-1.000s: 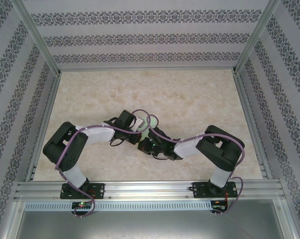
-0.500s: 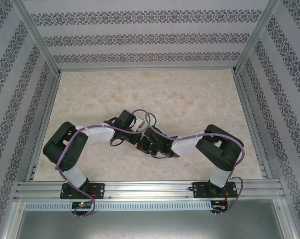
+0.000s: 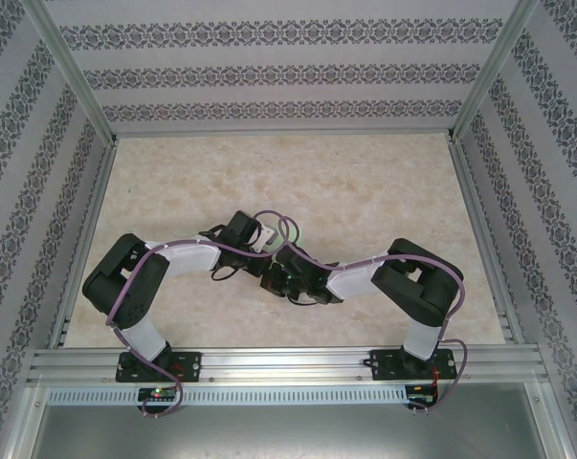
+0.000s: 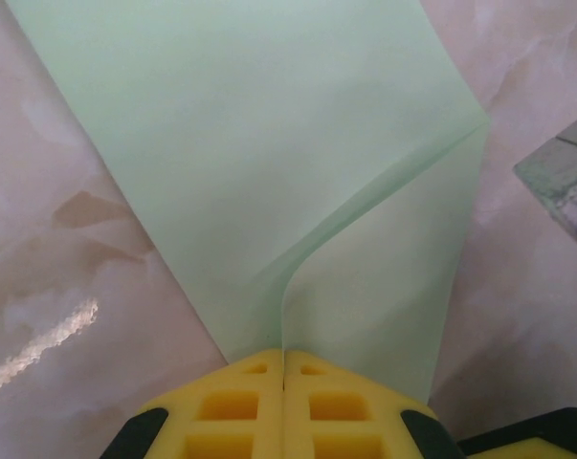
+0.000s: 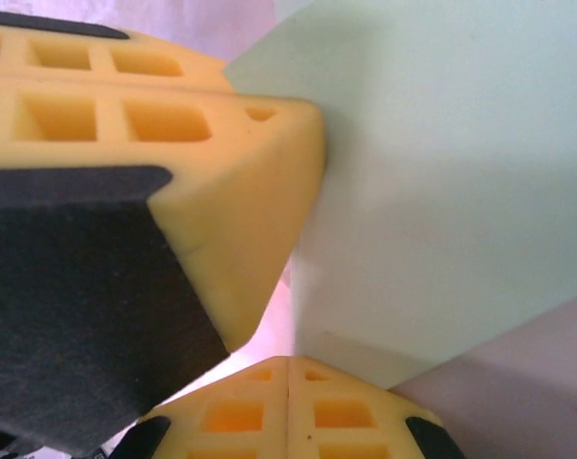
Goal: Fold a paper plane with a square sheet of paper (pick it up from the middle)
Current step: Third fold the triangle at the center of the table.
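Two robot arms meet over a glossy, cream marbled table (image 3: 365, 182) enclosed by grey-patterned striped walls (image 3: 269, 76).
The left gripper (image 4: 284, 368) and right gripper (image 5: 288, 378) are both clamped shut on the creased, pale green sheet of paper (image 4: 269, 143), near the table's middle.

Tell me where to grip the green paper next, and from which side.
Likely the folded flap's free corner on the square sheet of paper, approached from opposite the left gripper: its shut jaws already pinch the crease's near end, and that corner juts out clear.
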Tool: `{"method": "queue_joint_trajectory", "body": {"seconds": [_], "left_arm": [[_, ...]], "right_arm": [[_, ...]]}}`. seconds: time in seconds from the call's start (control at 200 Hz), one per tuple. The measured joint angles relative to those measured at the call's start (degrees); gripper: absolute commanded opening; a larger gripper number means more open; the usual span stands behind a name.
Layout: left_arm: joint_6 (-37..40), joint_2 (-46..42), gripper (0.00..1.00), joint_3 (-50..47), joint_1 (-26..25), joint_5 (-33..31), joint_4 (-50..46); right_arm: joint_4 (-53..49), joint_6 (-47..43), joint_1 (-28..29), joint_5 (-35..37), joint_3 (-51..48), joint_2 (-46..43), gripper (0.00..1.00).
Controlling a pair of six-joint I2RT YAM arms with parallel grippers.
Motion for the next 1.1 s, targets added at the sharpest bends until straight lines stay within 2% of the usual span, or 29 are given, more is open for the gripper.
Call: {"method": "queue_joint_trajectory", "body": {"seconds": [0.115,0.19,0.32,0.425,0.664,0.769,0.884,0.999,1.099], "left_arm": [[-0.1,0.0,0.09,0.0,0.0,0.0,-0.1],[-0.4,0.0,0.12,0.2,0.0,0.1,-0.5],[-1.6,-0.1,0.23,1.4,0.0,0.1,-2.9],[-2.4,-0.3,0.35,3.6,0.0,0.0,-5.9],[-5.0,-3.5,0.41,8.7,0.0,-1.9,-10.5],[-6.6,-6.6,0.40,8.8,0.1,-4.0,-12.6],[-9.0,-10.7,0.30,8.4,0.2,-4.7,-14.5],[-12.2,-16.2,0.20,6.8,0.4,-2.8,-14.6],[-15.1,-19.1,0.18,4.8,-0.1,0.0,-14.4]], "right_arm": [[-3.5,-1.1,-2.3,0.0,-2.7,-5.2,0.06],[-6.3,-2.8,-5.9,-0.4,-3.7,-10.3,0.08],[-10.5,-6.9,-13.1,-2.0,-2.6,-16.2,0.10],[-13.4,-10.1,-17.4,-4.7,0.6,-15.7,0.10],[-16.9,-14.4,-18.8,-11.0,8.9,-8.3,0.07],[-16.9,-14.9,-18.2,-12.9,10.3,-5.4,0.07],[-17.5,-15.3,-17.3,-14.2,10.4,-4.2,0.06],[-18.1,-16.2,-16.7,-14.7,10.4,-4.2,0.06],[-18.6,-16.7,-16.7,-14.6,10.3,-5.0,0.06]]}}
